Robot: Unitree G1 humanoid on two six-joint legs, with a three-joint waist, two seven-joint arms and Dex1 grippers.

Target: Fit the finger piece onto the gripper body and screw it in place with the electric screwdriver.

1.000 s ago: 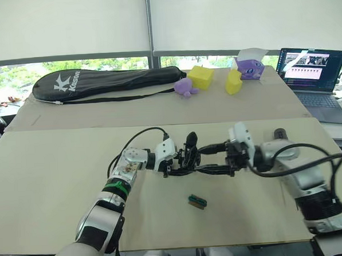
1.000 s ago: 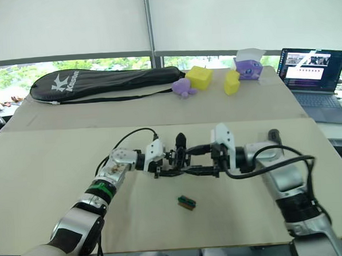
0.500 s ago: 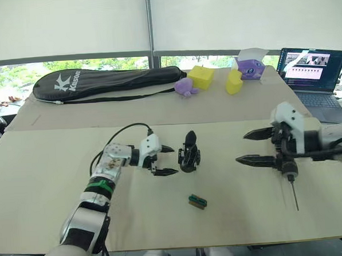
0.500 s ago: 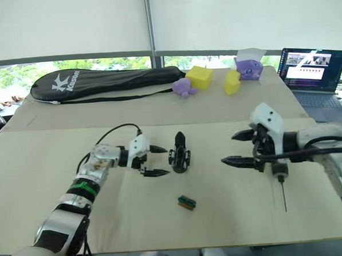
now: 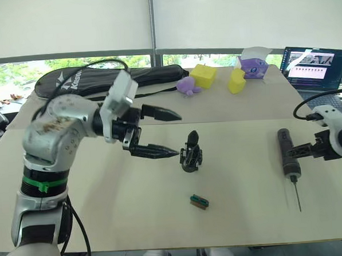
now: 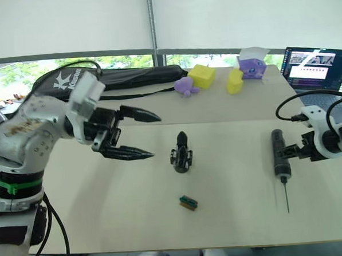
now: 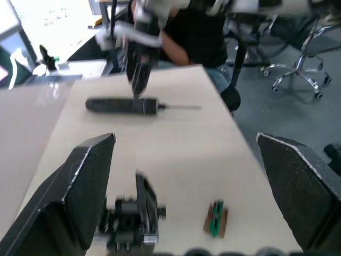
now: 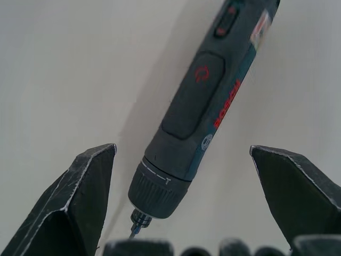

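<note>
We are taking the gripper body point(image 5: 191, 154) as our landmark: it is standing upright near the middle of the near table point(image 5: 106, 211), one pointed black finger sticking up from its base, and we cannot tell whether the finger piece is fitted on it. Just in front of the body, toward us, a small green-and-brown block point(image 5: 199, 201) is lying flat, apart from it. Well to the right of the body, the screwdriver point(image 5: 287, 152) is lying on the table with its thin bit point(image 5: 296, 195) pointing toward us. Our right gripper point(image 8: 186, 213) is hovering over the screwdriver's front end with its fingers spread wide to either side of the barrel and touching nothing. Our left gripper point(image 5: 160, 132) is hanging in the air to the left of the body, its two fingers wide apart and pointing toward the body, empty. Nothing is lying between the body and either gripper. Beyond the body, on the far table point(image 5: 130, 113), a long black racket bag point(image 5: 94, 83) is lying to the left, and a purple toy point(image 5: 185, 86), two yellow blocks point(image 5: 203, 76) point(image 5: 235, 81) and a purple-and-white box point(image 5: 252, 64) are sitting to the right of it. Far to the right of these, an open laptop point(image 5: 317, 69) is showing a lit screen.
</note>
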